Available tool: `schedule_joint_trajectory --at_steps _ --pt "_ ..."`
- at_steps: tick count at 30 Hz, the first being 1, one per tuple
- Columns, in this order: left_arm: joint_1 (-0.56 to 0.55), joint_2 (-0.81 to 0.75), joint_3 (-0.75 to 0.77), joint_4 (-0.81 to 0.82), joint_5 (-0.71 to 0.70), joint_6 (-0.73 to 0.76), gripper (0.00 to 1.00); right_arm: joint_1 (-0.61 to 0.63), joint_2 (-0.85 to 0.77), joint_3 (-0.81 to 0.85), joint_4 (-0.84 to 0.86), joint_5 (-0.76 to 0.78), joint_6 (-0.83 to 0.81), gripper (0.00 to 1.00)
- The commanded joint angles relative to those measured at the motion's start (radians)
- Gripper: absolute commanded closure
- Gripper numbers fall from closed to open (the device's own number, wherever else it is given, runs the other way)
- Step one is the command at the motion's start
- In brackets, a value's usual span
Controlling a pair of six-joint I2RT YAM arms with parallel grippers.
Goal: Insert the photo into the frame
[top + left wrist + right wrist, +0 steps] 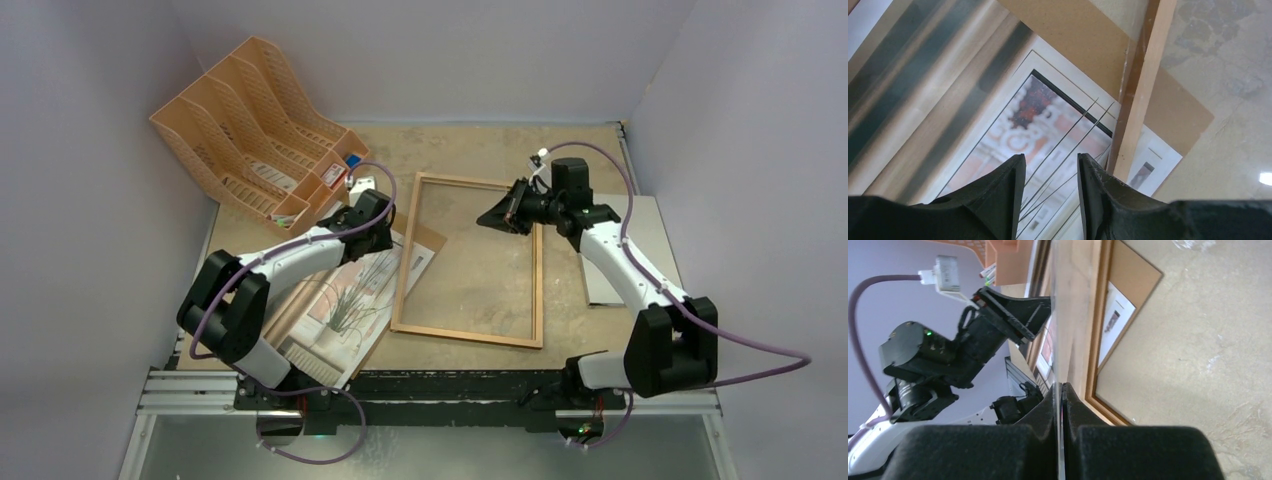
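Wooden and thin, the frame (470,337) lies flat at the centre of the top view on the mottled table (470,150). The photo (345,300) lies picture side up at lower left on a brown panel (428,238), and the frame's left side crosses the panel's corner. The left gripper (366,222) hangs over the photo's upper end. The right gripper (486,219) is over the frame's opening, right of centre. An orange rack (250,130) stands at upper left, and a grey sheet (655,235) lies at right.

Left wrist: the left gripper (1048,200) sits at bottom centre, its fingers (1008,200) a narrow gap apart with nothing between them, above the photo (1013,125). One side of the frame (1140,100) runs down right of centre, over the panel (1073,35).

Right wrist: the right gripper (1062,405) is pressed together at bottom centre. A thin edge rises from between its tips; what it is I cannot tell. The frame (1096,350) lies just right of it.
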Motion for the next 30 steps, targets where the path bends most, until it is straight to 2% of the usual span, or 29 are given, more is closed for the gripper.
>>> schedule_joint_trajectory --at_steps 1,12,17,21,30 --pt "0.008 -0.025 -0.006 0.063 -0.035 -0.021 0.55 -0.011 -0.01 -0.059 0.102 0.036 0.019 1.0" --pt "0.016 0.003 -0.035 0.187 0.123 0.011 0.56 -0.059 -0.069 -0.174 0.162 0.131 -0.108 1.0" --pt "0.028 0.054 -0.012 0.217 0.209 0.027 0.54 -0.078 -0.079 -0.211 0.19 0.123 -0.149 1.0" --pt "0.043 0.087 0.001 0.239 0.302 0.055 0.54 -0.085 -0.038 -0.177 0.085 0.107 -0.237 1.0" --pt "0.063 0.158 0.045 0.257 0.436 0.095 0.58 -0.116 -0.005 -0.139 0.021 0.106 -0.302 1.0"
